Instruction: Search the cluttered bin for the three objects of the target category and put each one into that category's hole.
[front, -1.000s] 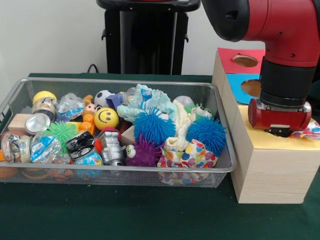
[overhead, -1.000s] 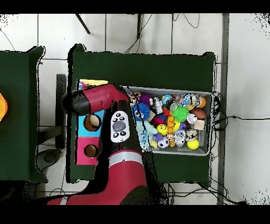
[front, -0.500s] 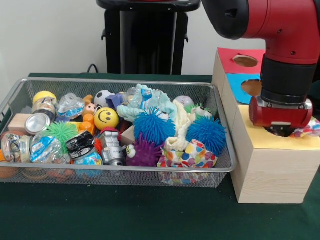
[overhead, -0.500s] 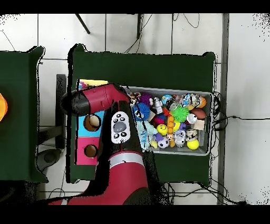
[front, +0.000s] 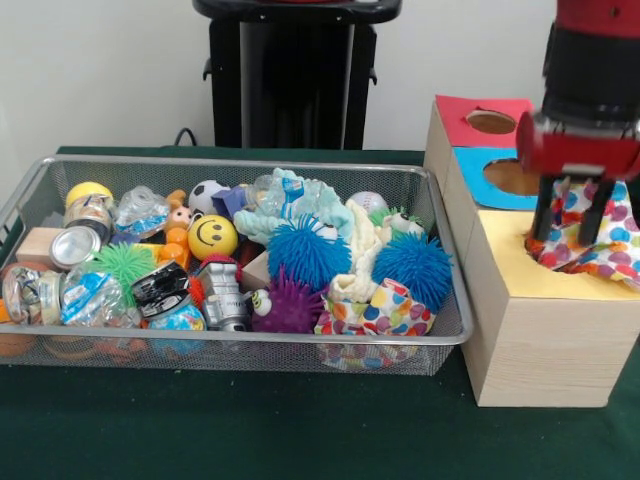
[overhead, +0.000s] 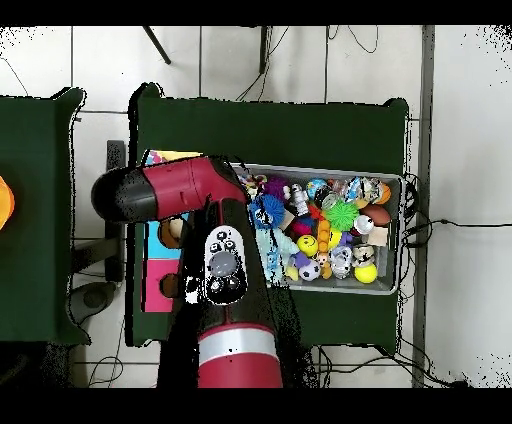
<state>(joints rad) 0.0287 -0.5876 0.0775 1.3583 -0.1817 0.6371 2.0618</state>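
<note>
Front view: hand (front: 568, 238) is over the yellow section of the wooden box (front: 540, 330), its two black fingers (front: 543, 212) pointing down, spread apart and straddling a polka-dot cloth (front: 598, 240); whether they actually press on the cloth can't be told. The cloth sits bunched on the yellow top at the hole there, spilling toward the box's right edge, with part of it reaching up between the fingers. Behind it on the box top are a blue section with a round hole (front: 510, 176) and a red section with a hole (front: 491, 122), both holes uncovered. Wire mesh bin (front: 250, 345) stands just left of the box on the green worktop (front: 250, 430), packed full. A second polka-dot cloth (front: 385, 310) lies at the bin's front right corner against the mesh. Near it are two blue spiky balls (front: 305, 252), a purple spiky ball (front: 290, 305), a cream cloth (front: 365, 250) and a light blue cloth (front: 300, 205). Mid bin: yellow smiley ball (front: 212, 237), soccer ball (front: 207, 195), silver toy robot (front: 225, 295). Left side: green spiky ball (front: 125, 265), crushed cans (front: 72, 245), a yellow ball (front: 88, 190), a wooden block (front: 38, 245). Overhead view: the red arm (overhead: 185, 190) covers most of the box and the hand is hidden under it; the bin (overhead: 395, 285) is to the right of the arm.
</note>
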